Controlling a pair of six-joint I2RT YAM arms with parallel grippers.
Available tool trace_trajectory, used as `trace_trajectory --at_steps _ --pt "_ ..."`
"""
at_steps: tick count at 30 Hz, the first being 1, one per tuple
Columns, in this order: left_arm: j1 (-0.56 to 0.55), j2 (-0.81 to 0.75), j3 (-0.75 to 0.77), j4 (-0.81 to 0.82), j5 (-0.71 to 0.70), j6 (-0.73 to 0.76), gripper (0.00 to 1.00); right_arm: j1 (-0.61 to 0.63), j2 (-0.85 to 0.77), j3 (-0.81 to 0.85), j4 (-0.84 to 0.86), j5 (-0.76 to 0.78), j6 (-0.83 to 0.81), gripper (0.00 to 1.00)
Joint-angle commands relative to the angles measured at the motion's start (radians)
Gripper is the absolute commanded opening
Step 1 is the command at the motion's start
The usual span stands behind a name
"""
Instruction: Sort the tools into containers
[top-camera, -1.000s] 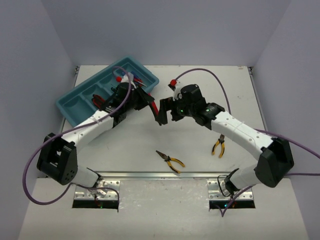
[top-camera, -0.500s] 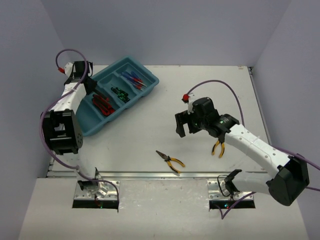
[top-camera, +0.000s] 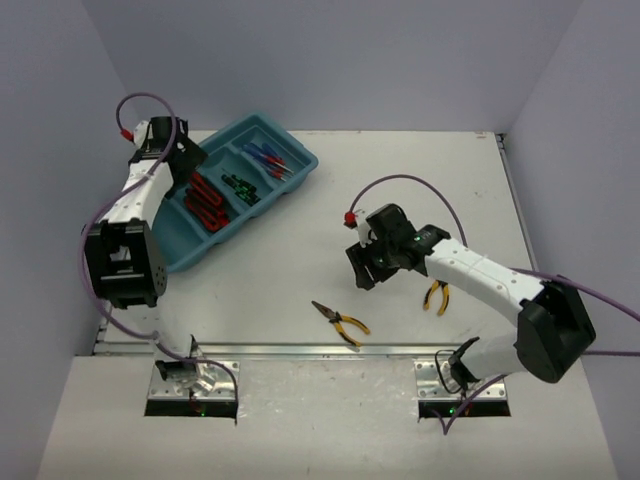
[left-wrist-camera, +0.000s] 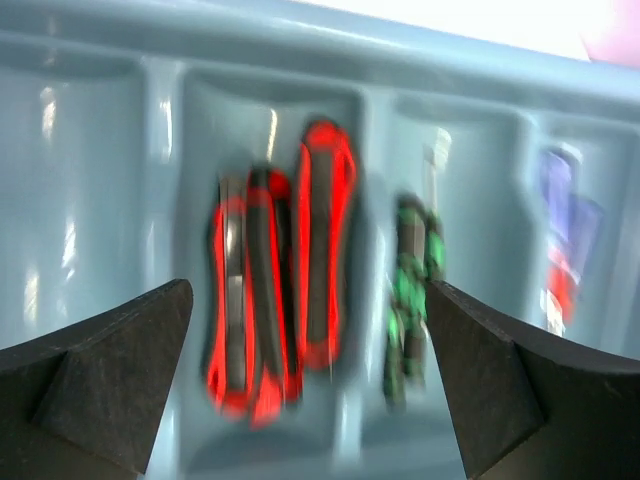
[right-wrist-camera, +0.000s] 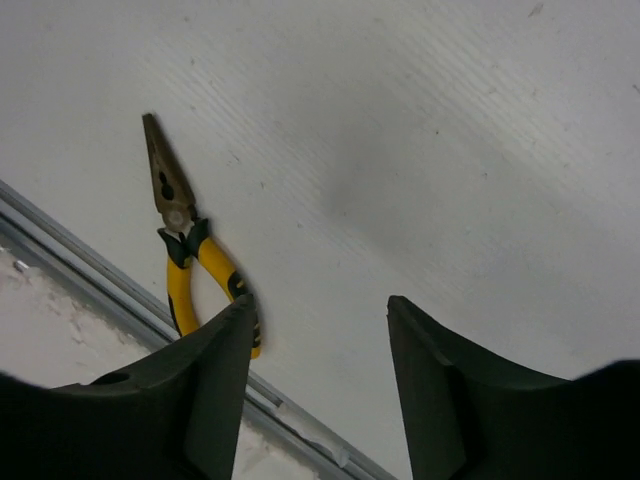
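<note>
1. Centre yellow pliers (top-camera: 340, 322): lying flat on the table (top-camera: 300, 230) close to its near edge, nose closed and pointing away to the left, touched by neither arm.
2. Right-hand yellow pliers (top-camera: 436, 294): also flat on the table, just on the near side of my right arm's forearm and well apart from the first pair.
3. Right gripper (right-wrist-camera: 318, 330): fingers spread apart with nothing between them, only bare table. It hangs above the table, just beyond the centre pair and to the left of the right-hand pair. In its wrist view the centre pair sits outside one finger, which covers the handle ends.
4. Tray (top-camera: 262, 208): a long teal tray at the far left of the table, set at a slant, its four compartments running in a row.
5. Red utility knives: lying together in the second compartment from the near end.
6. Green screwdrivers (top-camera: 240, 188): in the third compartment.
7. Blue screwdrivers (top-camera: 270, 158): in the far-end compartment (blurred in the left wrist view).
8. Left gripper (left-wrist-camera: 308, 300): fingers wide apart and holding nothing, poised over the tray's left side with the red utility knives framed between the fingers
</note>
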Motion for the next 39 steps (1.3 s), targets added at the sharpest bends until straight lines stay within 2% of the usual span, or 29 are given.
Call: trace_trajectory --at_steps 1,4,7,12,23,26,28,29,33,39 --pt "-0.064 -0.401 -0.101 0.102 0.039 0.022 1.0 0.039 0.095 0.034 -0.079 0.049 -0.084 0.52" --pt "-0.107 -0.612 -0.237 0.154 0.086 0.022 1.0 0.09 0.141 0.027 -0.093 0.043 -0.097 0.5" --pt "-0.118 -0.697 -0.332 0.189 0.16 0.025 1.0 0.134 0.191 0.026 -0.081 0.041 -0.092 0.49" --pt "-0.118 -0.763 -0.396 0.187 0.259 0.045 1.0 0.192 0.247 0.01 -0.052 0.04 -0.07 0.46" --pt "-0.148 -0.816 -0.543 0.209 0.342 0.084 1.0 0.257 0.383 0.014 -0.009 0.055 -0.027 0.38" --pt "-0.165 -0.826 -0.582 0.223 0.355 0.081 1.0 0.263 0.394 0.004 0.023 0.066 -0.012 0.3" --pt "-0.216 -0.834 -0.636 0.242 0.358 0.066 1.0 0.263 0.394 -0.009 0.065 0.09 0.017 0.06" --pt "-0.237 -0.836 -0.66 0.255 0.356 0.058 1.0 0.263 0.394 -0.01 0.077 0.092 0.023 0.0" --pt "-0.332 -0.841 -0.74 0.309 0.378 0.011 1.0 0.262 0.359 -0.017 0.135 0.115 0.074 0.0" --pt "-0.446 -0.908 -0.925 0.505 0.448 -0.032 1.0 0.224 0.262 -0.011 0.203 0.186 0.202 0.0"
